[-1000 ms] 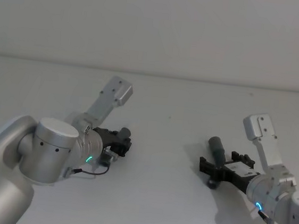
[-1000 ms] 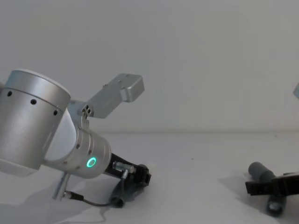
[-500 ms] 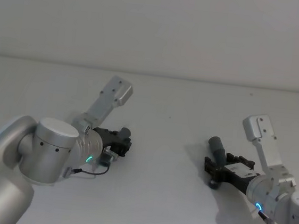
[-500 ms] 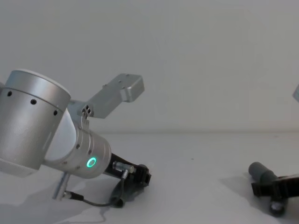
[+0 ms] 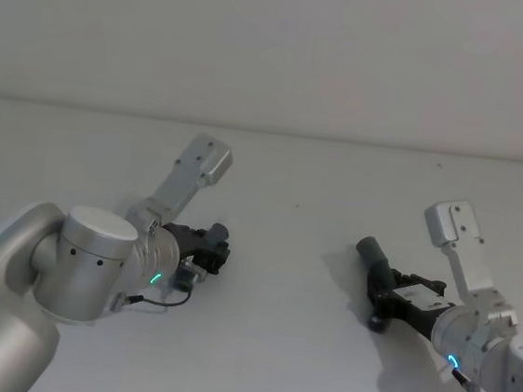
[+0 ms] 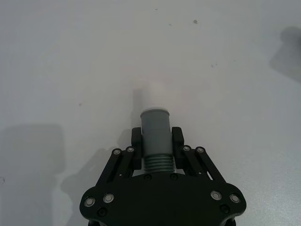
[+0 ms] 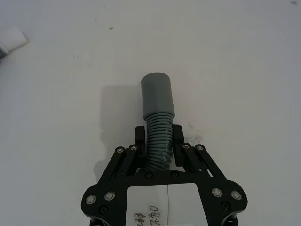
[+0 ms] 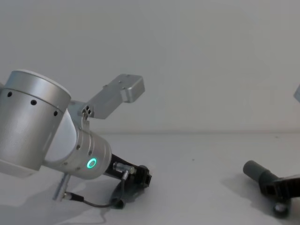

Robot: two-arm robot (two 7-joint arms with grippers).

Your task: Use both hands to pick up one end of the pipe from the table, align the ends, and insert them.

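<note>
The pipe is in two grey pieces. My left gripper (image 6: pixel 156 141) is shut on one piece (image 6: pixel 155 126) where sleeve meets ribbed hose. Its narrower whitish tip (image 6: pixel 154 93) points away over the table (image 6: pixel 70 70). In the head view this gripper (image 5: pixel 209 249) sits low at centre left, and in the chest view (image 8: pixel 140 176) it is close to the table. My right gripper (image 7: pixel 158 137) is shut on the ribbed hose of the other piece (image 7: pixel 157 123). Its wide grey sleeve (image 7: pixel 157 94) sticks out ahead. The same piece (image 5: pixel 373 259) (image 8: pixel 257 172) slants up toward the left from the right gripper (image 5: pixel 385 291) (image 8: pixel 280 188).
The left arm's big silver body with its green ring light (image 8: pixel 91 163) takes up the near left, with a thin cable (image 8: pixel 93 202) looping below it. The table between the two grippers (image 5: pixel 292 265) is bare. A pale wall (image 5: pixel 277 48) rises behind.
My right gripper's fingers have drawn in from wide open onto the ribbed hose, and that piece's sleeve end has shifted slightly left. The left arm has not moved.
</note>
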